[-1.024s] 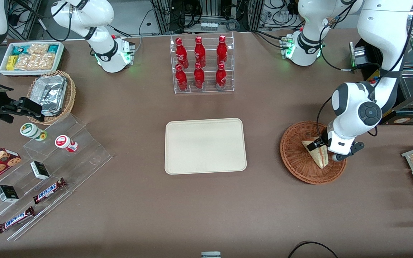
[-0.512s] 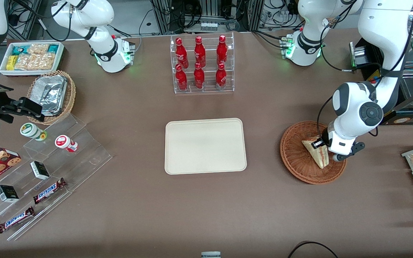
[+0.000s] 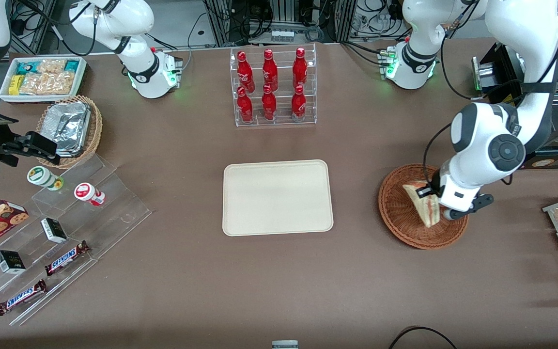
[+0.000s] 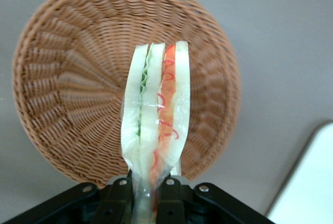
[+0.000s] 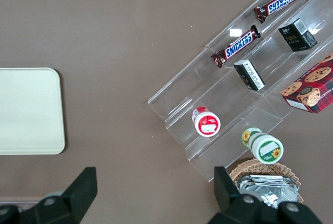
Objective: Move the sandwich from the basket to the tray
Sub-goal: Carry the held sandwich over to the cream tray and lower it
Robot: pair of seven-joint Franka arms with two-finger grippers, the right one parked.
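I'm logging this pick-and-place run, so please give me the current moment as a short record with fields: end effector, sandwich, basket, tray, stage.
end effector: the left arm's end effector is above the basket, fingers shut on the sandwich
sandwich: sandwich held by one end, wrapped in clear film, lifted above the basket
basket: reddish-brown wicker basket, nothing else visible in it
tray: cream tray at mid-table, nothing on it, toward the parked arm from the basket
stage: sandwich grasped and raised, not yet carried to the tray

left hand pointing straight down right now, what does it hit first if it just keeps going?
Probably the basket: the hand, shut on the sandwich, hangs above the weave, so the sandwich's edge would likely touch first. The height of the gap is unclear.
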